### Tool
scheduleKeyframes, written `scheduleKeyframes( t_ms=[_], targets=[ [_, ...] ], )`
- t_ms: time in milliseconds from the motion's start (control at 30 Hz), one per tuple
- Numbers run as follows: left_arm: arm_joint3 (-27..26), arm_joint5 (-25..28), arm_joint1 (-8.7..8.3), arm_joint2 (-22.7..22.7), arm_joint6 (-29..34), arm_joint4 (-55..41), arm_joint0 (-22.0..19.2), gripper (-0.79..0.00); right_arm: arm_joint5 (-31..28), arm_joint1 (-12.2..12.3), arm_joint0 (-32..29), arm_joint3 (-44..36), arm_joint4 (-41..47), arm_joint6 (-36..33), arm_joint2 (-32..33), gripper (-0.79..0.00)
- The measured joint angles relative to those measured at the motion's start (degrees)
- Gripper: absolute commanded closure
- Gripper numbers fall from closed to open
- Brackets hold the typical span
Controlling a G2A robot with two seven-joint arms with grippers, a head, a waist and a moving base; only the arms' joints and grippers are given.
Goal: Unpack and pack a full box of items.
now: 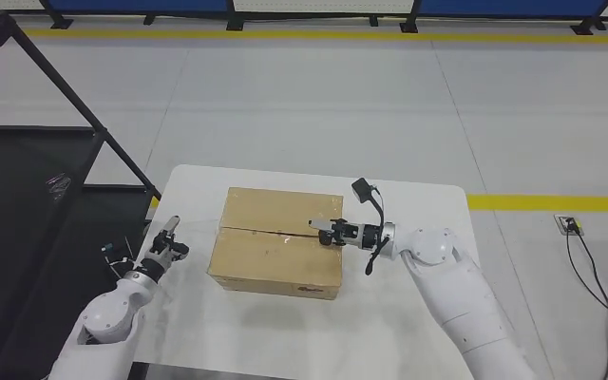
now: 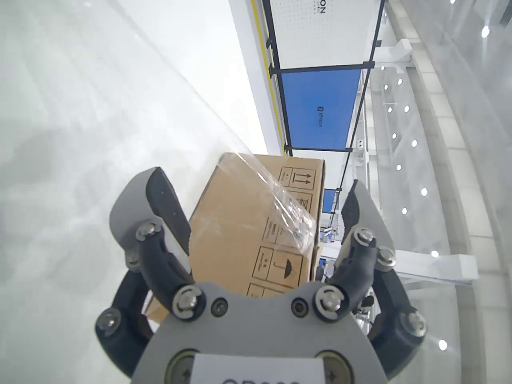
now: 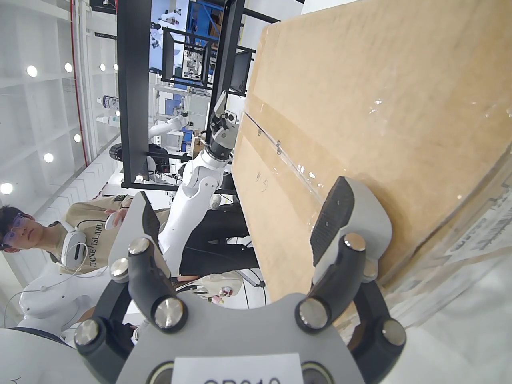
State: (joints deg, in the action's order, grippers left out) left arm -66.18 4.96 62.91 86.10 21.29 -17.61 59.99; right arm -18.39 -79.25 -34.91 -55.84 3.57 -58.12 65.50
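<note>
A closed brown cardboard box stands in the middle of the white table. Clear tape runs along its centre seam. My right gripper hovers over the box top near the seam on the right side, open, with one finger pad close above the cardboard. My left gripper sits beside the box's left end, apart from it and open. The box's printed side shows ahead between the fingers of that gripper, with loose clear tape at its corner.
A black metal rack stands just off the table's left edge. Bare table lies in front of the box and to its right. My left gripper shows farther off beyond the box's far end.
</note>
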Motion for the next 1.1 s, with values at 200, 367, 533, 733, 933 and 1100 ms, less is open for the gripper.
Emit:
scheduleKeyframes(
  t_ms=[200, 367, 533, 733, 933, 1100],
  targets=[
    [8.8, 0.65, 1.39, -3.58, -0.43, -2.78, -7.28, -0.785, 0.0, 0.0, 0.0, 0.0, 0.0, 0.0, 0.0, -0.785],
    [16.62, 0.8, 2.71, -5.48, 2.48, -8.84, -12.69, -0.785, 0.0, 0.0, 0.0, 0.0, 0.0, 0.0, 0.0, -0.785],
    [21.78, 3.9, 3.47, -6.08, 4.31, -11.66, -15.89, -0.785, 0.0, 0.0, 0.0, 0.0, 0.0, 0.0, 0.0, -0.785],
    [22.55, 9.76, 3.55, -4.44, 6.48, -14.34, -16.53, -0.785, 0.0, 0.0, 0.0, 0.0, 0.0, 0.0, 0.0, -0.785],
    [17.97, 14.36, 2.92, -1.88, 5.46, -13.62, -14.29, -0.785, 0.0, 0.0, 0.0, 0.0, 0.0, 0.0, 0.0, -0.785],
    [11.23, 16.71, 2.31, -0.16, 3.44, -10.24, -10.8, -0.785, 0.0, 0.0, 0.0, 0.0, 0.0, 0.0, 0.0, -0.785]
  ],
)
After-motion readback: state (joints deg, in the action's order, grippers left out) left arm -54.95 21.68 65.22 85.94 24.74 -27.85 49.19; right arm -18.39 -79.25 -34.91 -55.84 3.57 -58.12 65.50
